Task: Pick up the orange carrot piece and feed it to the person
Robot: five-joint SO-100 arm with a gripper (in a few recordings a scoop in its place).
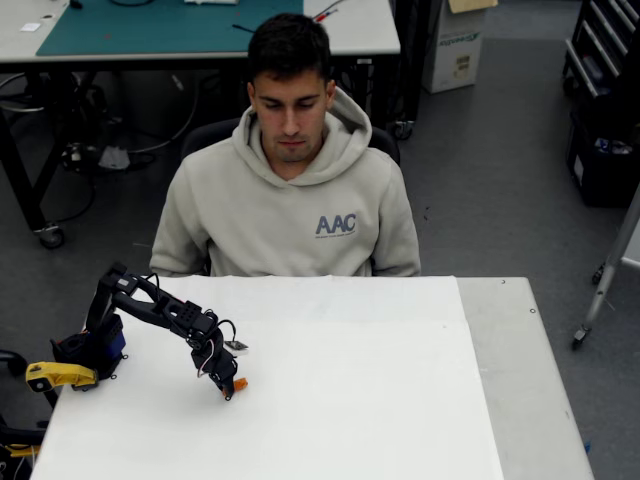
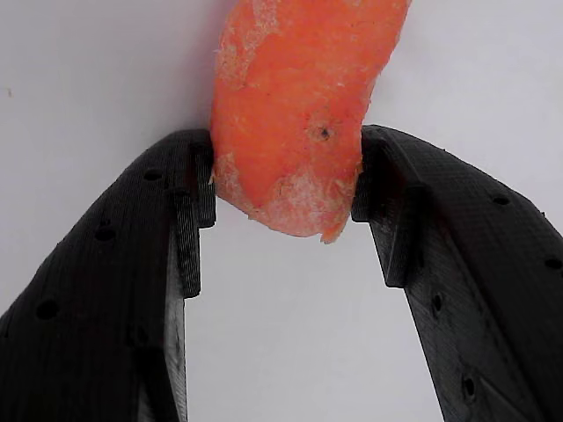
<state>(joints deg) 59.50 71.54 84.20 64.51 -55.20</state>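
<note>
Carrot (image 2: pixel 290 114) sat pinched between the two black fingertips of the gripper (image 2: pixel 281 176), seen close in the wrist view. Its orange body ran up and out of the top of that picture, while its rough, pale cut end hung just below the contact line. The left fingertip (image 2: pixel 195 180) pressed one side and the right fingertip pressed the other, so the gripper was closed narrowly on the piece near that cut end.

From overhead, the gripper (image 1: pixel 229 382) pointed down at the white table (image 1: pixel 400 400), toward its left side, with a speck of orange showing at the tip. Whether the piece rested on the table or was slightly raised could not be told.

Judging by its look, the carrot would be light and stiff, firm enough to take a squeeze without crushing. Its skin looked moist and its sides tapered, so it could slip or pivot between the flat fingers. A hold nearer the middle of its length would likely be steadier than this one at the end.

A person (image 1: pixel 290 200) in a light hoodie sat behind the table's far edge, facing down, well apart from the gripper.
</note>
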